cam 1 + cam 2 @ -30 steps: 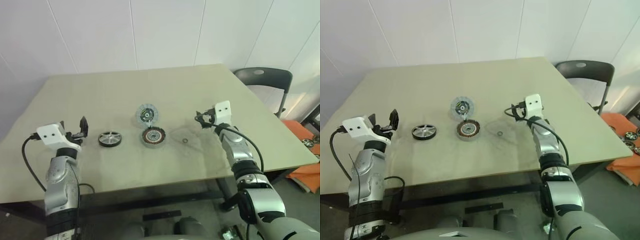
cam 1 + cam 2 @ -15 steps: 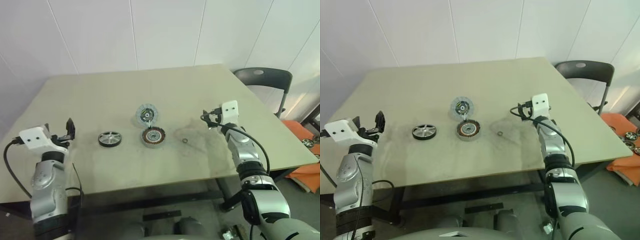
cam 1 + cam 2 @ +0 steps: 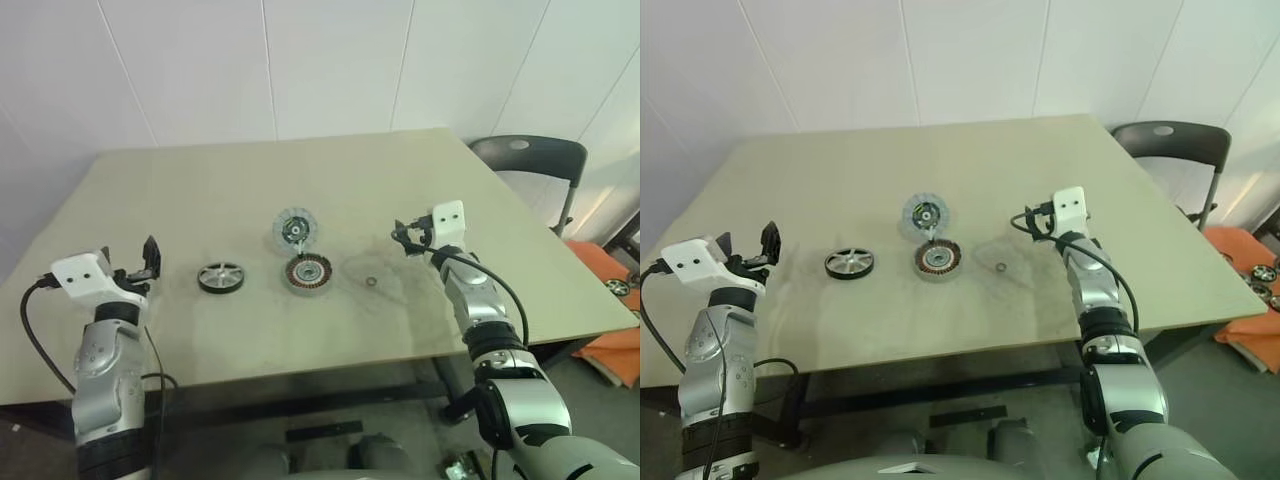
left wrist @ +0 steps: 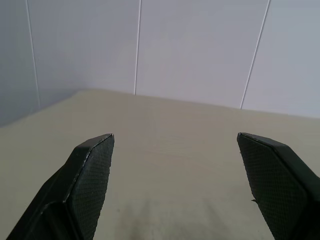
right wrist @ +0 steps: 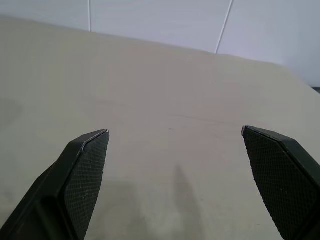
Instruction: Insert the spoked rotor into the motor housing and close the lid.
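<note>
On counter (image 3: 200, 200): rotor (image 3: 295, 228) lies left of housing (image 3: 308, 271), both mid-counter, reachable. Left gripper (image 3: 150, 262), right gripper (image 3: 402, 237) wide open, empty, flanking parts.

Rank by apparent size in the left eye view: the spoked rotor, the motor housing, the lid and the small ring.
1. Spoked rotor, motor housing and lid: all look about alike, so no ranking.
2. Small ring: clearly smallest.

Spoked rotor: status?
Both pincers open, empty: left pincer, right pincer. Spoked rotor flat on table, left of motor housing, not inserted. Lid is behind housing, small ring right.
</note>
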`<state>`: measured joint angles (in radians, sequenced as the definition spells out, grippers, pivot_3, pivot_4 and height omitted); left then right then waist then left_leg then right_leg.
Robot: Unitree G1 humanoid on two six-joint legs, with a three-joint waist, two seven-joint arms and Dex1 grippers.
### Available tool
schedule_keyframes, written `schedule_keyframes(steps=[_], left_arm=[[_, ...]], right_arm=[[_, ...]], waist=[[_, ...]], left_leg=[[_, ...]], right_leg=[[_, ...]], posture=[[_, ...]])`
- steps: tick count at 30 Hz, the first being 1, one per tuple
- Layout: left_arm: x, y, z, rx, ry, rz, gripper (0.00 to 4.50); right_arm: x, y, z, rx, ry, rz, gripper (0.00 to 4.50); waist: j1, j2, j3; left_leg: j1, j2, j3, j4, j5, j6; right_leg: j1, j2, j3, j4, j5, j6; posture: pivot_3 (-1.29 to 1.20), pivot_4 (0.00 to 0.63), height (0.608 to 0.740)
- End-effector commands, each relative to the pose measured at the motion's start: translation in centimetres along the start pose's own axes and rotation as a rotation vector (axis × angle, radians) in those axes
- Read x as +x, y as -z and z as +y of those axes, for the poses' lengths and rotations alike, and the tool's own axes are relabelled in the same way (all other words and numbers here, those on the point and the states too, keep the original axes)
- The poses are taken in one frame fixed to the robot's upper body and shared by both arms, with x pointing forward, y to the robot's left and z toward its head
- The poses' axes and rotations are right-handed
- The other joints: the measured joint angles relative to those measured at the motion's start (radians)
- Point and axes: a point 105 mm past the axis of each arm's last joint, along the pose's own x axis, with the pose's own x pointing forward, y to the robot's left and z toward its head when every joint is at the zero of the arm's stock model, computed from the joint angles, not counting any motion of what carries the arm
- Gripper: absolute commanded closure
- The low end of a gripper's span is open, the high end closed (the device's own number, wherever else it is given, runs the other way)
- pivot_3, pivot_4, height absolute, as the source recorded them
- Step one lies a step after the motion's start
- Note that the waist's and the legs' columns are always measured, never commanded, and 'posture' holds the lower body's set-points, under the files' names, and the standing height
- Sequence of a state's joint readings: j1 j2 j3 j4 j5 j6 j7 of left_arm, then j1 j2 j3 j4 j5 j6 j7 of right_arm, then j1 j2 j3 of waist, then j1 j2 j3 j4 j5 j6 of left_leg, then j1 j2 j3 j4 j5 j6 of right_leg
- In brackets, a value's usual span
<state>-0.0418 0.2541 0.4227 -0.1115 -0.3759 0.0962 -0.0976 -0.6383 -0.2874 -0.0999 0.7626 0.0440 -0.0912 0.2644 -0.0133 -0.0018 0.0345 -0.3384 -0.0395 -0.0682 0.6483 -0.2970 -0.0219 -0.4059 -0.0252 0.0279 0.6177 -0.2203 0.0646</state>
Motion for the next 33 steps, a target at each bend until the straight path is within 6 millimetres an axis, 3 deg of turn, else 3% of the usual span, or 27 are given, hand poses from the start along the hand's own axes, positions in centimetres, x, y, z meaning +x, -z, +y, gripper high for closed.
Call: schedule_keyframes(steps=[1, 6, 18, 28, 33], left_arm=[[0.4, -1.4, -0.4, -0.001, 0.009, -0.057, 0.32], [0.9, -1.3, -1.3, -0.013, 0.034, -0.058, 0.32], [1.1, -2.0, -1.0, -0.021, 0.008, -0.085, 0.32], [-1.0, -1.5, -0.2, -0.017, -0.033, -0.06, 0.32], [-1.0, -1.4, -0.4, -0.008, -0.012, -0.05, 0.32]], right_arm=[[0.5, -2.3, -0.5, -0.013, 0.01, -0.063, 0.06], [0.7, -3.0, -0.3, -0.014, 0.004, -0.079, 0.06], [0.9, -3.4, 0.4, -0.006, -0.009, -0.079, 0.06], [1.1, -3.1, 1.1, -0.015, -0.058, -0.062, 0.06], [1.2, -3.3, 1.6, -0.014, -0.079, -0.068, 0.06]], waist=[[0.0, 0.0, 0.0], [-0.001, 0.0, 0.0], [-0.001, 0.0, 0.0], [-0.001, 0.0, 0.0], [-0.001, 0.0, 0.0]], left_leg=[[0.0, 0.0, 0.0, 0.0, 0.0, 0.0], [0.0, 0.0, 0.0, 0.0, 0.0, 0.0], [0.0, 0.0, 0.0, 0.0, 0.0, 0.0], [0.0, 0.0, 0.0, 0.0, 0.0, 0.0], [0.0, 0.0, 0.0, 0.001, 0.0, 0.0]], right_leg=[[0.0, 0.0, 0.0, 0.0, 0.0, 0.0], [0.0, 0.0, 0.0, 0.0, 0.0, 0.0], [0.0, 0.0, 0.0, 0.0, 0.0, 0.0], [0.0, 0.0, 0.0, 0.0, 0.0, 0.0], [0.0, 0.0, 0.0, 0.0, -0.001, -0.002]], posture=[[0.0, 0.0, 0.74], [0.0, 0.0, 0.74], [0.0, 0.0, 0.74], [0.0, 0.0, 0.74], [0.0, 0.0, 0.74]])
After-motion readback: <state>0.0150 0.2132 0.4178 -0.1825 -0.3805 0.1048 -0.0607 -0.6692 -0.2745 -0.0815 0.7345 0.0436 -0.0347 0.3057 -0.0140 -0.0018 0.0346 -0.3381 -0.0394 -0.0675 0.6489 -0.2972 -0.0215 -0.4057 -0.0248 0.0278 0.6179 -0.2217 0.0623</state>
